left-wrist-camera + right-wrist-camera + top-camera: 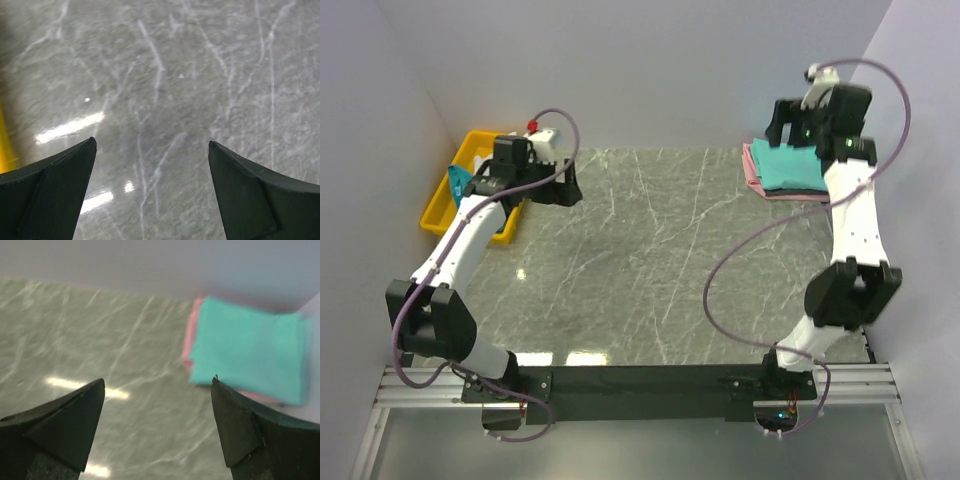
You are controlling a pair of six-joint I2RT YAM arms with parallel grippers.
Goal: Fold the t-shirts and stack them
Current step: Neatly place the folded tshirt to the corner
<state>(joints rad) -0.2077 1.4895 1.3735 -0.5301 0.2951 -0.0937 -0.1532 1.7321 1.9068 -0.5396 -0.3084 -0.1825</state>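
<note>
Three folded t-shirts are stacked at the far right of the marble table: a sea-green one [792, 166] [250, 355] lies on a black one, with a pink one [753, 172] [189, 340] at the bottom. My right gripper [788, 128] [157, 385] hovers over the near left edge of the stack, open, with nothing between its fingers. A bit of teal cloth [458, 181] shows in the yellow bin. My left gripper [565, 186] [151, 145] hangs open over bare table beside the bin, holding nothing.
The yellow plastic bin [442, 207] [4, 145] stands at the far left against the wall. White walls close in the table at the back and on both sides. Cables loop from both arms.
</note>
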